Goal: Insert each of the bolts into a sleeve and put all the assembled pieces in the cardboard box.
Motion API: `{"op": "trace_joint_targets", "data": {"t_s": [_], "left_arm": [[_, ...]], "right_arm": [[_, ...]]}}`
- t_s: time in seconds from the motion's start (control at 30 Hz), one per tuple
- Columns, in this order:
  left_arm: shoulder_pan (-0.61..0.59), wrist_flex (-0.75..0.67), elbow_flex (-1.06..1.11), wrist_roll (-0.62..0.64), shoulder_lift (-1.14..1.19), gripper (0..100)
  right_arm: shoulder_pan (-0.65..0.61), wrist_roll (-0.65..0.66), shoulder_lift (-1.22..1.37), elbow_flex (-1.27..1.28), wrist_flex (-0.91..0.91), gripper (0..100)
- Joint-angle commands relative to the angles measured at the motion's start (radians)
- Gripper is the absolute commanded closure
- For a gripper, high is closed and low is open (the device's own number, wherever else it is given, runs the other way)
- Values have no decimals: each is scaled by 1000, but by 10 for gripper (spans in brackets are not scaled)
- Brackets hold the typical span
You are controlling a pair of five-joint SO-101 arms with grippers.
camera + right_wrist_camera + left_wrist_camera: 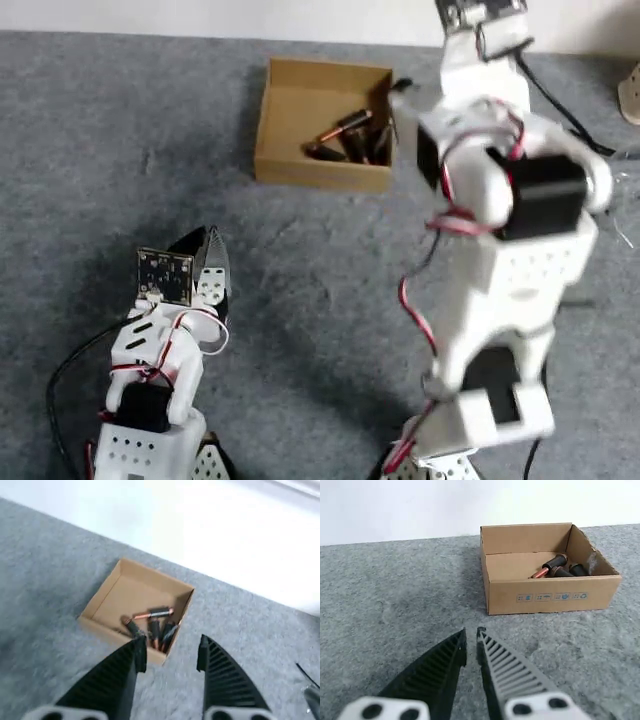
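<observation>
Cardboard box (320,170) (510,597) (130,594) stands open-topped on the grey felt-covered worktop (300,300), toward its far side; assembled pieces (350,135) (555,562) (159,612), dark sleeves with a copper-coloured bolt shaft showing on one, lie heaped inside the box at the end nearer the right arm; exact count cannot be told.

Left end effector (210,250) (471,637) sits low at the near side of the worktop, well apart from the box and pointing toward it; fingers drawn together to a thin slit, nothing between them.

Right end effector (170,650) hangs high above the worktop, looking down on the box; released, jaws partly open and empty; the box with its pieces shows beyond the fingertips.
</observation>
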Motion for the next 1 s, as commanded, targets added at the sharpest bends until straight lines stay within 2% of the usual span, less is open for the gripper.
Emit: {"op": "trace_joint_targets", "data": {"t_s": [0.0, 0.2, 0.33, 0.6, 0.77, 0.97], "left_arm": [[8, -15, 22, -8, -7, 947], [7, -15, 22, -8, -7, 948], [7, -15, 22, -8, -7, 949], [7, -15, 22, -8, -7, 948], [7, -15, 22, -8, -7, 948], [7, -15, 22, -8, -7, 948]], "right_arm": [[-44, -12, -219, 217, 13, 858], [-108, -11, -499, 547, -8, 858], [-107, -6, -693, 839, -97, 858], [-107, -6, -1139, 1526, -423, 858], [-105, -6, -1377, 1857, -610, 858], [5, -12, -1564, 2183, -794, 858]]}}
